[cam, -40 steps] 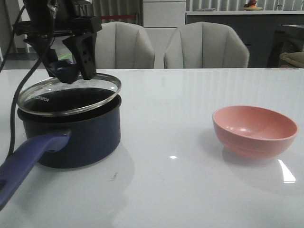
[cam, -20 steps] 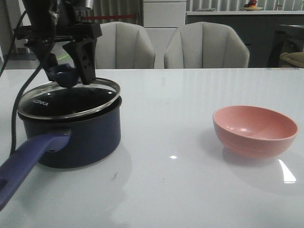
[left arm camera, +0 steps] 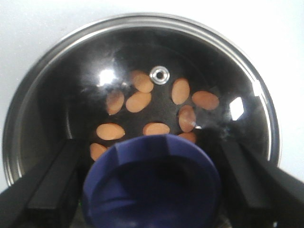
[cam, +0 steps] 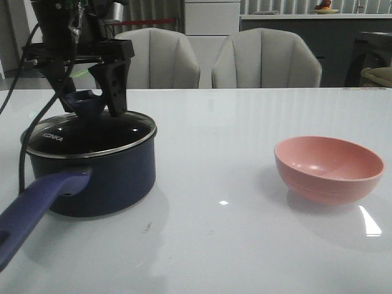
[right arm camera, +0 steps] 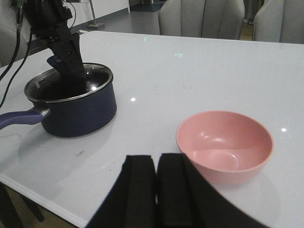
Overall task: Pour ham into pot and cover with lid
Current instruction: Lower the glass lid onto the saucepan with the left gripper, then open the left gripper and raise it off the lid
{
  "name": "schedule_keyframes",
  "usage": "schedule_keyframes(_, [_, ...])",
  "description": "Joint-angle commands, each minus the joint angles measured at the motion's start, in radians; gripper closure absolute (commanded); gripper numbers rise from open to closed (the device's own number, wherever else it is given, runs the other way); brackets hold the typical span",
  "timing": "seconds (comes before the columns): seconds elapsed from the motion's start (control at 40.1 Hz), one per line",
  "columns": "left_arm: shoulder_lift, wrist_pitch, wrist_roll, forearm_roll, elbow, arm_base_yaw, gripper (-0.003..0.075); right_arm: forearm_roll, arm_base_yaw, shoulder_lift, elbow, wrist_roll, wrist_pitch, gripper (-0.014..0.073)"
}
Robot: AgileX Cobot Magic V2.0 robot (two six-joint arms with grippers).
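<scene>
We see the white glossy table (cam: 245,233) w/ the dark navy saucepan (cam: 98,177) at left; its round glass steel-rimmed lid (cam: 92,138), tilted 1 s ago, now sits flat on the rim. Left gripper (cam: 92,101) straddles the blue knob, contact unclear. Orange-pink ham slices (left arm camera: 137,102) lie inside. Pink bowl (cam: 329,168) right, well apart. Right gripper (right arm camera: 156,190) pressed together.

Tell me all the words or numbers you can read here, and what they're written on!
"KONKA": white letters on the glass lid, near its rim, seen in the front view.
The pot and the pink bowl show no writing, and I see no other readable text.
</scene>
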Motion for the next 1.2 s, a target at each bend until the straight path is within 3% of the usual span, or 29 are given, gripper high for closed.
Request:
schedule_keyframes(0.0, [-0.044,0.033,-0.012,-0.019,-0.026,0.004,0.0069,0.002,0.000,0.009,-0.026,-0.008,-0.079,0.0447])
schedule_keyframes(0.325, [-0.061,0.033,-0.012,-0.004,-0.100,0.004,0.0062,0.002,0.000,0.009,-0.026,-0.008,-0.079,0.0447])
schedule_keyframes(0.649, [-0.222,0.026,-0.012,-0.004,-0.060,0.036,0.0062,0.002,0.000,0.009,-0.026,-0.008,-0.079,0.0447])
schedule_keyframes(1.173, [-0.767,-0.151,0.015,0.015,0.352,0.072,0.0062,0.002,0.000,0.009,-0.026,-0.008,-0.079,0.0447])
